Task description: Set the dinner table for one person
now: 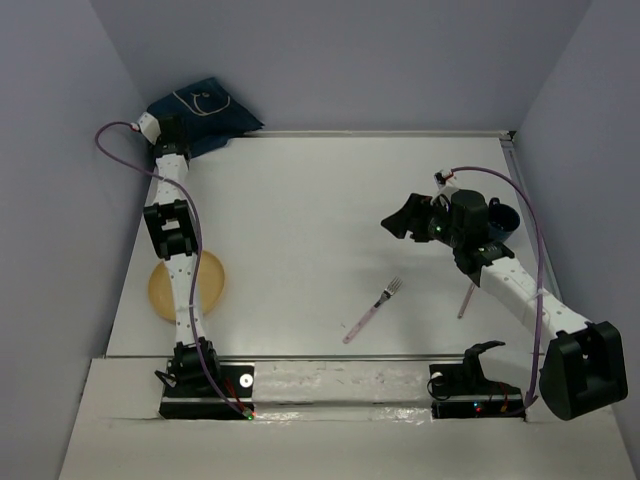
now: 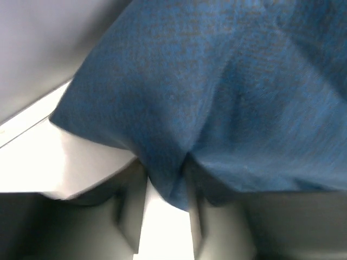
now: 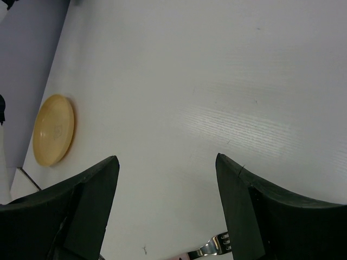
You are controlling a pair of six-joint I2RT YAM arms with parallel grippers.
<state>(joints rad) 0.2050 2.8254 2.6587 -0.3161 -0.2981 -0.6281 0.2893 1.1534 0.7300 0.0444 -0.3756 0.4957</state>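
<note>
The white dinner table (image 1: 300,190) carries a yellow plate (image 1: 186,286) at the left, a pink-handled fork (image 1: 372,311) near the front middle, and a navy placemat (image 1: 208,108) bunched in the far left corner. My left gripper (image 1: 166,130) is stretched out to that corner. In the left wrist view its dark fingers (image 2: 130,211) close on a fold of the blue placemat (image 2: 217,97), with the left gripper (image 2: 165,181) pinching the cloth. My right gripper (image 1: 402,218) hovers over the right half of the table; its black jaws (image 3: 167,162) stand open and empty above the fork (image 3: 214,248).
A dark blue cup (image 1: 502,217) stands at the right edge behind my right arm. Beside that arm lies a second pink-handled utensil (image 1: 466,299). Lavender walls close in the table on three sides. The plate (image 3: 53,130) also shows in the right wrist view.
</note>
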